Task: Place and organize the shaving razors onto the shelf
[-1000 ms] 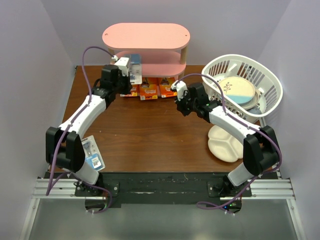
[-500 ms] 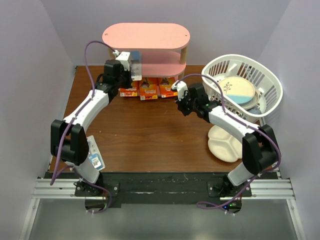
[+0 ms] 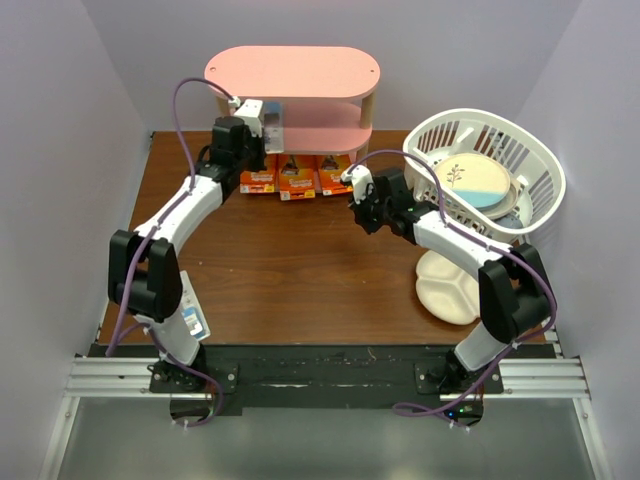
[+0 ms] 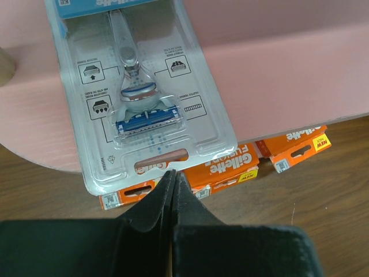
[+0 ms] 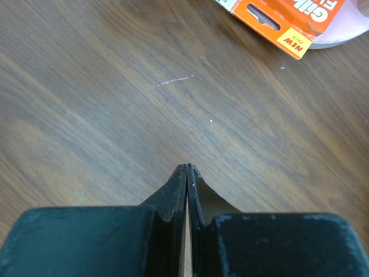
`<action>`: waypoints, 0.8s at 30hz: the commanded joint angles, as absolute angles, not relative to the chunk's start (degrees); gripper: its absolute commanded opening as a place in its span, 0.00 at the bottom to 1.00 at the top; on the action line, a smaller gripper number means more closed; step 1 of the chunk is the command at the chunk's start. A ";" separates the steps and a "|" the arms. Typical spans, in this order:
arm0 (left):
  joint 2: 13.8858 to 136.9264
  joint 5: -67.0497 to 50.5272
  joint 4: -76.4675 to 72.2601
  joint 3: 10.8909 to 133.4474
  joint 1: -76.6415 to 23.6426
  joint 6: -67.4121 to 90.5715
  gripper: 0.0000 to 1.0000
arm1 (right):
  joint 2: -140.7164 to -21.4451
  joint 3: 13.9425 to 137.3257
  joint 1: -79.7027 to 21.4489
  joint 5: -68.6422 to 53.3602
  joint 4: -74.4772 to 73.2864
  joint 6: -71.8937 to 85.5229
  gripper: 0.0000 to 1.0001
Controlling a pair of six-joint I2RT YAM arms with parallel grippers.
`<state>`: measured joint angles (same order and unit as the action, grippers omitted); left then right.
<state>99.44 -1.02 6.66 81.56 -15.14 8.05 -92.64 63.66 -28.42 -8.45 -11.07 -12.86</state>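
I see the brown tabletop [image 3: 290, 270] with the pink shelf [image 3: 292, 72] at its far edge; a white basket [image 3: 530, 160] sits right of it; three orange razor packs [image 3: 298, 180] lie in a row, poking out from under the middle board; my left hand [image 4: 173, 176] is shut and pushing on the edge of a clear blue razor pack [image 4: 141, 98], lying on that board; another clear pack [image 3: 192, 318] lies by the left arm's base; my right hand [image 5: 187, 170] is clenched on nothing, over bare wood
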 commanded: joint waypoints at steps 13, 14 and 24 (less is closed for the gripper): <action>72.52 9.39 23.80 68.30 -7.69 -6.31 0.64 | -93.34 68.47 -28.21 -12.30 -12.30 -14.24 0.82; 71.20 10.45 28.95 67.68 -5.30 -6.76 0.64 | -93.43 68.90 -28.21 -13.35 -12.74 -14.33 0.95; 68.99 7.03 45.09 50.03 13.53 -16.87 0.54 | -93.34 72.15 -29.18 -19.78 -24.50 -16.26 0.99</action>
